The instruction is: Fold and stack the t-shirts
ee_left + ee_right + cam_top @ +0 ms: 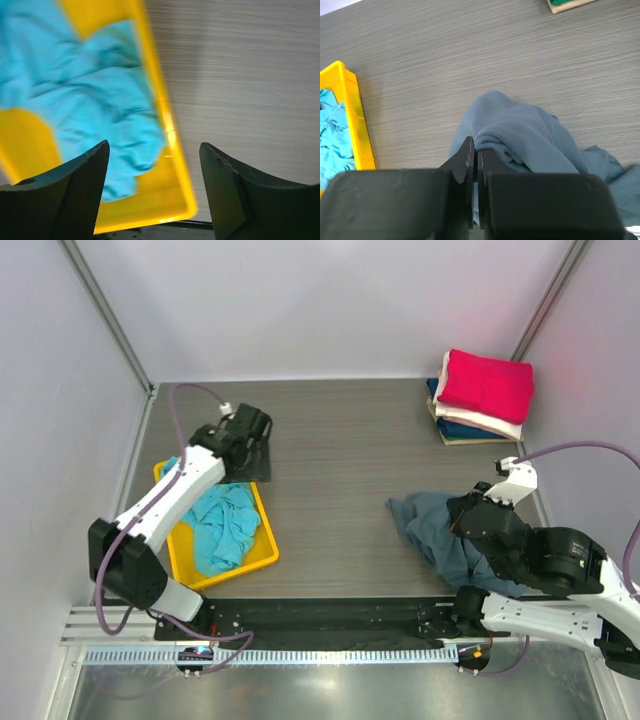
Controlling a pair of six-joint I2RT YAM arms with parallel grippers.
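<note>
Done: folded stack (pixel 483 398) at far right of table (pixel 350 460). To do: crumpled grey-blue tee (pixel 425 525) near right, seemingly pinched in closed right pincer (pixel 475 150); teal tee (pixel 225 525) in yellow bin (pixel 240 573) below wide-open left pincer (pixel 154 147).

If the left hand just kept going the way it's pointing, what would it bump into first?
Most likely the yellow bin: the open left hand points at its side wall, just where the edge of the teal shirt reaches it. The picture is blurred, so the distance is unclear.
</note>
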